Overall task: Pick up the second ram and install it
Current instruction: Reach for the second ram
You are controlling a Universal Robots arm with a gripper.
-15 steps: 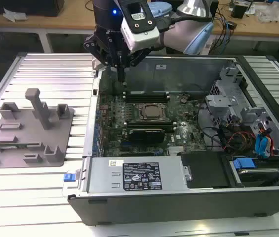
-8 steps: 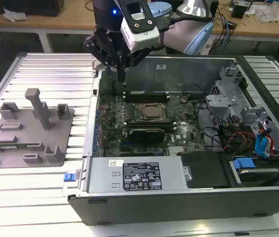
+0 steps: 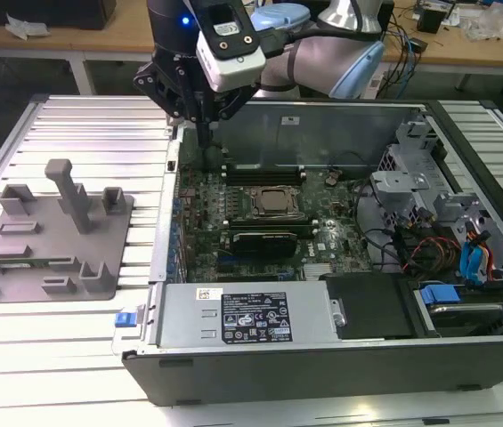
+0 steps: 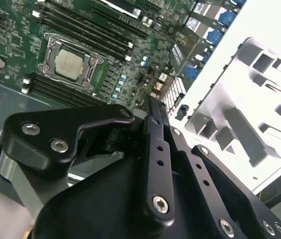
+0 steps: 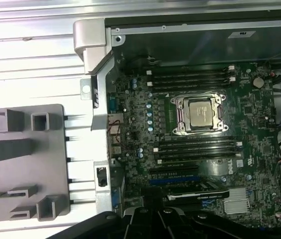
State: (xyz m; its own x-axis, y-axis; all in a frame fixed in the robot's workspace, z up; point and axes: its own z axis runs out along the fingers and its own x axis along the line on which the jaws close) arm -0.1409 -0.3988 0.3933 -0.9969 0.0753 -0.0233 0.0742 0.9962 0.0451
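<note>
My gripper point(image 3: 207, 149) hangs over the back corner of the motherboard point(image 3: 233, 258), on the exterior view's left, just inside the case wall. It is beside the end of the dark memory slots point(image 3: 264, 175) behind the processor point(image 3: 273, 203). In the second wrist view its two black fingers point(image 4: 156, 149) meet at the tips, shut, with nothing seen between them. Both wrist views show the slots point(image 5: 187, 77) on either side of the processor point(image 5: 201, 113). The second ram is out of view as a loose stick.
A grey holder plate point(image 3: 55, 236) with upright posts lies on the slatted table at the exterior view's left. The open case point(image 3: 322, 351) holds a power supply point(image 3: 247, 316), a black card point(image 3: 264, 240), cables and drive bays point(image 3: 447, 240) on the right.
</note>
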